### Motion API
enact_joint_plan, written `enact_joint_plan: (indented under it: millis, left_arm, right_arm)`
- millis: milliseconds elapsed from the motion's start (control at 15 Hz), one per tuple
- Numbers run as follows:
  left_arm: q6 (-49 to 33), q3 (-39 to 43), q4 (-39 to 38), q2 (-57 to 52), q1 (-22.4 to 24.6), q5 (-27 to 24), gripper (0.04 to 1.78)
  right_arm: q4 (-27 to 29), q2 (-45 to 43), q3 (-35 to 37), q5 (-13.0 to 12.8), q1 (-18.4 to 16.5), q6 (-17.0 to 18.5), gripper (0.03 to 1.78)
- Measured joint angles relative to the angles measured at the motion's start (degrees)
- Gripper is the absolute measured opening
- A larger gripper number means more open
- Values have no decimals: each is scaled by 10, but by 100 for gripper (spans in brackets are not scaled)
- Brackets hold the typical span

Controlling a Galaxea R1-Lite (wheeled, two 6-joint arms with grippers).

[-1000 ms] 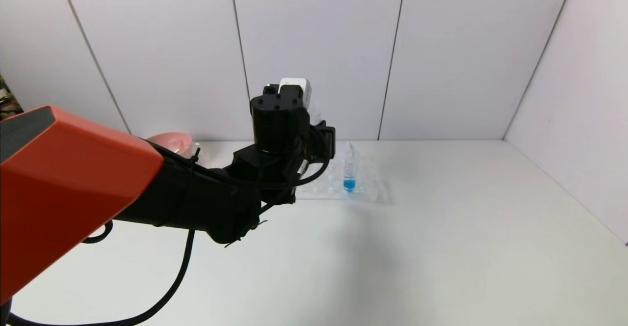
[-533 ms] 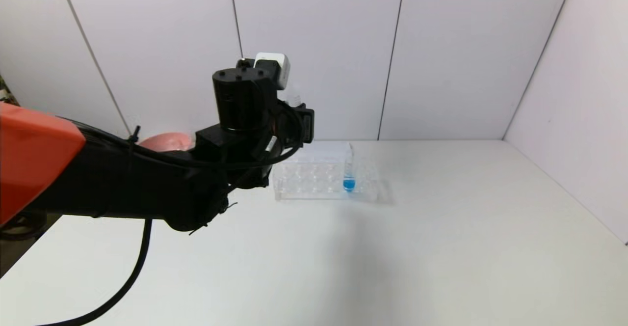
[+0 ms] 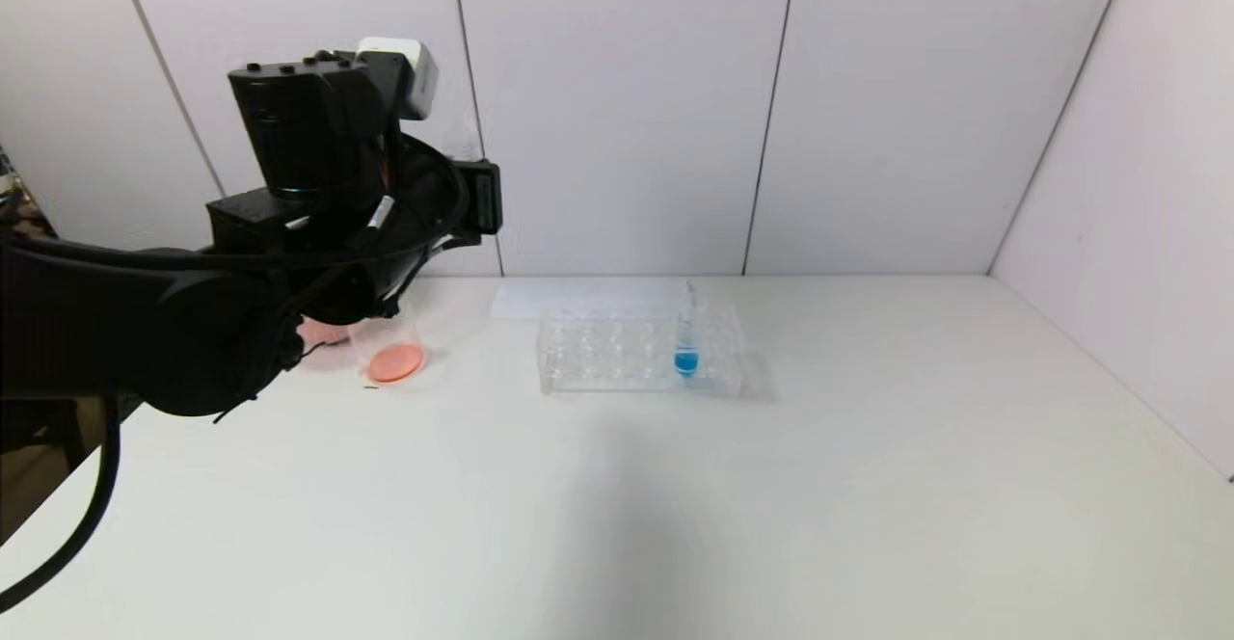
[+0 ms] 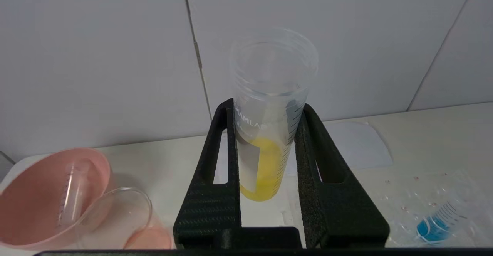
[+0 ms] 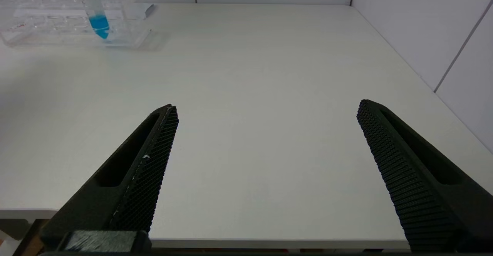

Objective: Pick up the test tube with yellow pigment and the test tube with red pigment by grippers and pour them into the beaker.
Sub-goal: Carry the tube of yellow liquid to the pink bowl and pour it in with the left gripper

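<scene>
- My right tool hangs at the near right edge of the table, fingers spread wide, holding nothing.
- My left tool is raised at far left, clamped on the test tube with yellow pigment, held upright.
- The beaker, with orange liquid, stands below it, beside the pink bowl.
- The rack at far centre holds a blue tube.

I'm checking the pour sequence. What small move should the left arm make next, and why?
Probably carry the clear test tube with yellow liquid, upright in the shut left gripper, over the small clear glass beaker holding pinkish-orange liquid before tilting; the gripper is above it and slightly off to one side.
</scene>
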Motion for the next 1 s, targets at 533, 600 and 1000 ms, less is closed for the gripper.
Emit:
enact_joint_plan:
  millis: [533, 600, 1000]
  left_arm:
    - [15, 32, 50, -65, 106, -75, 44]
    - [18, 35, 50, -70, 119, -84, 44]
    - [24, 44, 53, -79, 206, -143, 44]
  right_arm:
    - [0, 0, 0, 0, 0, 0, 170]
    - [0, 0, 0, 0, 0, 0, 170]
    - [0, 0, 0, 0, 0, 0, 170]
